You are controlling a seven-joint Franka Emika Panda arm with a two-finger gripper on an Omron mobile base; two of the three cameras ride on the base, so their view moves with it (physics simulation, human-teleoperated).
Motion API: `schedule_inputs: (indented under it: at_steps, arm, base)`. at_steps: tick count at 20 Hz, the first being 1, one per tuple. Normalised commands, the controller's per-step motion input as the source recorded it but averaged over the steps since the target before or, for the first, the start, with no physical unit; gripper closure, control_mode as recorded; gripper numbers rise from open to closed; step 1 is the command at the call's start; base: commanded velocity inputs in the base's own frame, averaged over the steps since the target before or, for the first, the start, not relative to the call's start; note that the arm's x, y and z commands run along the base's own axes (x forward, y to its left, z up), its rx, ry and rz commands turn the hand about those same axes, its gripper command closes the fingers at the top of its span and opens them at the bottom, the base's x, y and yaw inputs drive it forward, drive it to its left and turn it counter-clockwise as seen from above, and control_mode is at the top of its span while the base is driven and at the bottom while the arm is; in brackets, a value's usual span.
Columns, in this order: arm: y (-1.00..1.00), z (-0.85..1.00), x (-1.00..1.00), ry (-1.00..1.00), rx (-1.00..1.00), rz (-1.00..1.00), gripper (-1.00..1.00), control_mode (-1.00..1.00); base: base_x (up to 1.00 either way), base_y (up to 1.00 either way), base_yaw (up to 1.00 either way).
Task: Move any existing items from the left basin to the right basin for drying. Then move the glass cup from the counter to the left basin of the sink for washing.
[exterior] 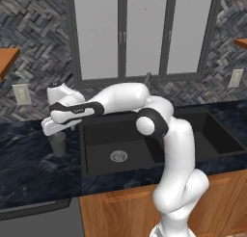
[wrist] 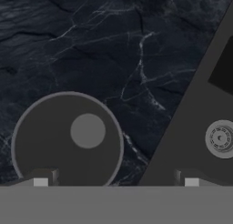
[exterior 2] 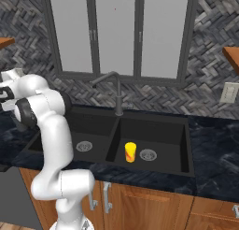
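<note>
Kitchen: sink, counter, cabinets.

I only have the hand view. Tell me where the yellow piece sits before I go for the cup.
Observer: The yellow chunk stands in the right basin, beside its drain.
Operator: Give me the hand's height over the cup.
Observer: From the left base view, the open gripper hovers just above the glass cup, upright on the counter left of the left basin.
Operator: Report the faucet.
Observer: The faucet rises behind the divider, spout reaching toward the left basin.

Tool above glass cup on counter; left basin beside
</note>
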Motion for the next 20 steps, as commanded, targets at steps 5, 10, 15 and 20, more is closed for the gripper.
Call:
schedule_inputs:
  at_steps: [5, 10, 15, 20]
  arm:
    - [0.01, -0.07, 0.07, 0.01, 0.0, 0.0, -1.0, -1.0]
    - [0.07, -0.07, 0.03, 0.01, 0.0, 0.0, -1.0, -1.0]
    - [0.09, -0.07, 0.05, 0.01, 0.0, 0.0, -1.0, -1.0]
    - [0.06, -0.08, 0.04, 0.01, 0.0, 0.0, -1.0, -1.0]
  base:
    - [0.0, 0.0, 0.0]
    - [0.0, 0.0, 0.0]
    - [0.0, 0.0, 0.0]
    - [0.0, 0.0, 0.0]
